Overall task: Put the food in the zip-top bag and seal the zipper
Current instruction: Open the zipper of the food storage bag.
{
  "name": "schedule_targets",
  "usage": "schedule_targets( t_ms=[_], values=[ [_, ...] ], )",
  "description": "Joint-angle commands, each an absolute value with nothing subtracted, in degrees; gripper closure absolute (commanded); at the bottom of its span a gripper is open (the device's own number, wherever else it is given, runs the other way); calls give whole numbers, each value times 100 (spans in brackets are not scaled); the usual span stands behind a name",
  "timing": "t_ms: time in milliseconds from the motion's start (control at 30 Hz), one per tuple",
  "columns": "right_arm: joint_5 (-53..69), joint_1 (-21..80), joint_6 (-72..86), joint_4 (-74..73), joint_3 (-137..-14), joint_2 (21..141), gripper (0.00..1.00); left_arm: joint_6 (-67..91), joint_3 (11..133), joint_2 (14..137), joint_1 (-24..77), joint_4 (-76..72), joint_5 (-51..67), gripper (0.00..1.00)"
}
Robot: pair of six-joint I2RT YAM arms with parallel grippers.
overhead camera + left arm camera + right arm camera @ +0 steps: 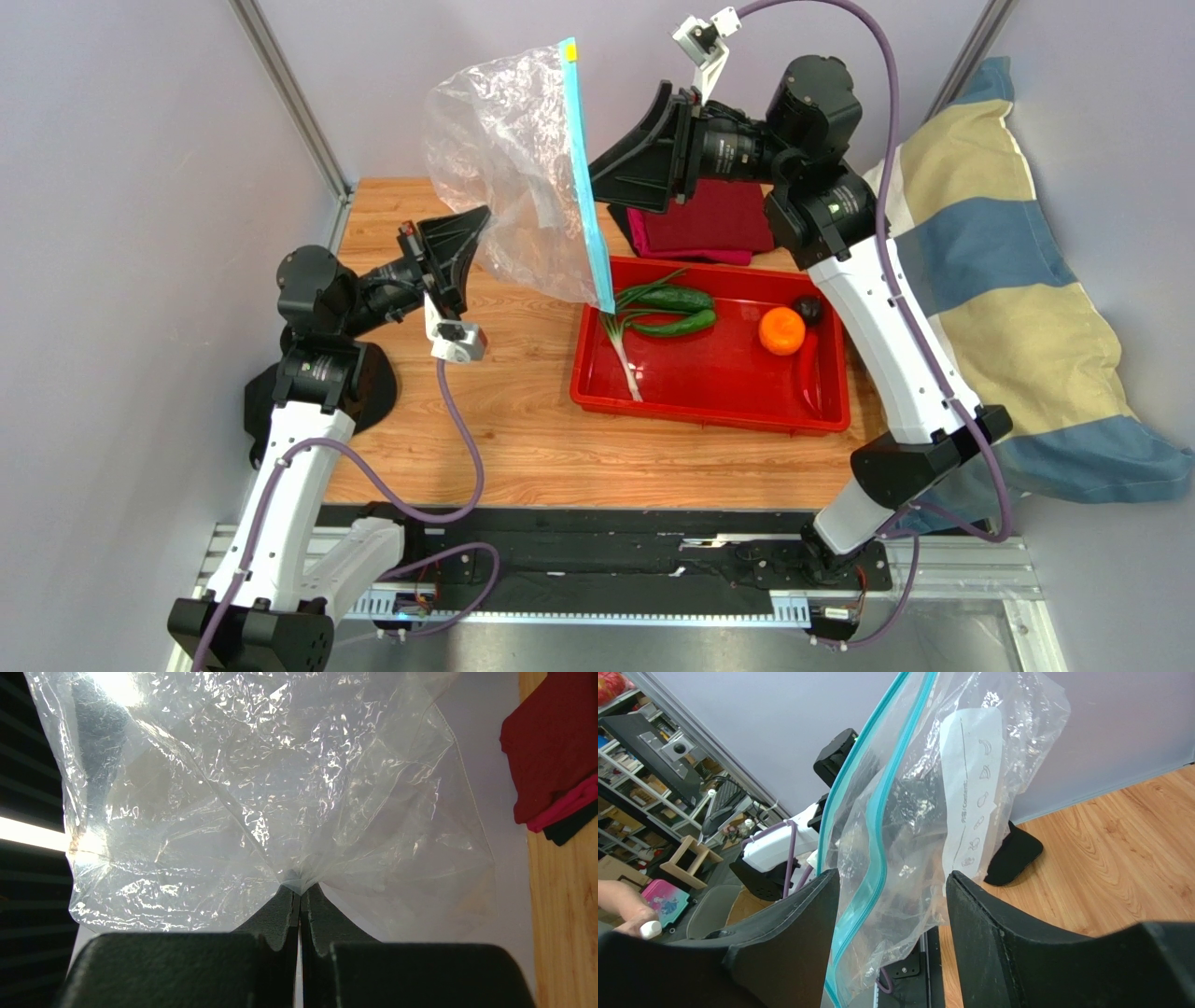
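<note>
Zip-top bag, clear crinkled plastic, hangs upper centre: left gripper clamped on its base as anchor; right gripper jaws apart, straddling the bluish zipper strip, likely to take the bag over from the left.

Robotics lab — cluttered equipment shelves, grey booth walls

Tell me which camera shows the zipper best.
The right wrist view: the zipper runs close up, top to bottom. The top view shows it as a thin blue strip; the left wrist view shows only the bag, no zipper.
</note>
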State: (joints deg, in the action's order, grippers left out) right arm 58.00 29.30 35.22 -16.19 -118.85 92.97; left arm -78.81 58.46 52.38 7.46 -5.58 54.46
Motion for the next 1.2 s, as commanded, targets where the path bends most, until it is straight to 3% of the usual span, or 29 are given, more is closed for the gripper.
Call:
schedule_targets(
  t_ms=[0, 167, 267, 300, 367, 400, 433, 533, 700, 833, 900, 1167],
  values=[
    [5687, 3111, 3814, -1275, -12041, 9448, 40, -8279, 5968, 5221, 773, -141, 5924, 100],
    [5537, 3173, 3955, -1257, -12173, 9659, 44, -8622, 6126, 5265, 782, 500, 6082, 100],
    [5432, 3173, 3911, -1327, -12234, 9729, 65, -8736, 6179, 5265, 782, 755, 6082, 100],
    [5292, 3173, 3868, -1475, -12260, 9756, 87, -8684, 6179, 5265, 782, 860, 6039, 100],
    [5073, 3173, 3578, -1721, -12400, 9765, 100, -8352, 6205, 5247, 782, 879, 5776, 100],
    [4662, 3182, 3429, -2053, -12471, 9773, 100, -7714, 6292, 5273, 774, 888, 5644, 95],
    [4406, 3156, 3254, -2196, -12550, 9817, 100, -7351, 6389, 5326, 773, 966, 5251, 80],
    [3509, 3042, 3278, -2627, -12919, 10062, 100, -5778, 6994, 5668, 730, 1545, 4320, 52],
    [2927, 2892, 3577, -3093, -13307, 10318, 100, -3513, 8206, 6335, 36, 2984, 4033, 39],
    [3418, 2672, 3551, -2989, -12756, 9863, 100, -2866, 8850, 6618, -518, 4156, 4376, 33],
    [4048, 2515, 3245, -2935, -12656, 9555, 100, -2856, 8772, 6479, -527, 4280, 4386, 33],
    [3964, 1530, 1786, -4367, -12463, 9281, 100, -1532, 9148, 6942, -589, 4043, 3868, 26]
  ],
)
